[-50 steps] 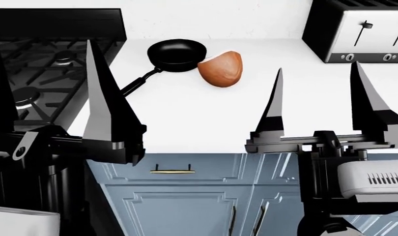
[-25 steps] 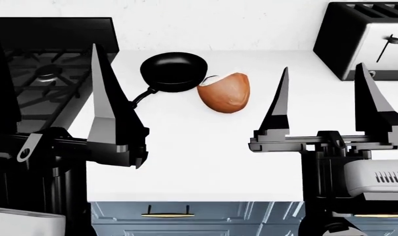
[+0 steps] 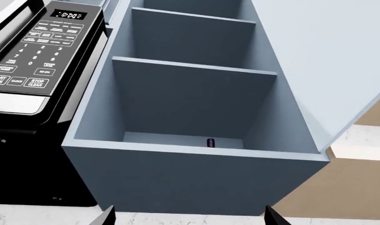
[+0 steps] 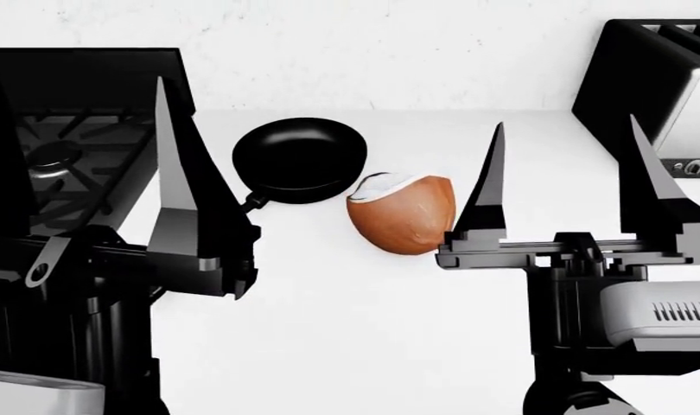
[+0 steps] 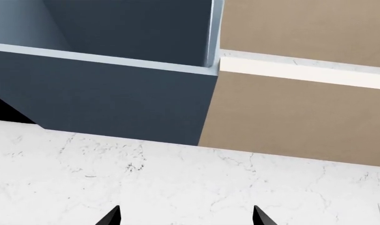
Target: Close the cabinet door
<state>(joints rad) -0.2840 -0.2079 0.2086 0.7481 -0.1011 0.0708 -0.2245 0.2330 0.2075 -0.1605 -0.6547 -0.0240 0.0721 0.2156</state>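
Observation:
The left wrist view looks up at a blue-grey wall cabinet (image 3: 196, 103) that stands open, with three shelves showing inside. Its door (image 3: 330, 61) is swung out to the side away from the microwave. A small dark item (image 3: 210, 142) sits on the lowest shelf. My left gripper (image 3: 190, 218) is open below the cabinet, well clear of it and holding nothing. The right wrist view shows the cabinet's underside (image 5: 115, 98) and its corner, with my right gripper (image 5: 186, 216) open and empty. In the head view both grippers (image 4: 85, 164) (image 4: 569, 181) point upward over the counter, and the cabinet is out of view.
A black microwave (image 3: 34, 61) hangs beside the cabinet. On the white counter (image 4: 362, 328) lie a black frying pan (image 4: 301, 158) and a brown coconut half (image 4: 404, 213). A toaster (image 4: 673, 104) stands at the right and a stove (image 4: 62, 147) at the left.
I have moved forward toward the counter. Pan, coconut and toaster have slid down the picture, and the lower drawer fronts have dropped out of view. Both grippers stay open in the same spots in the view.

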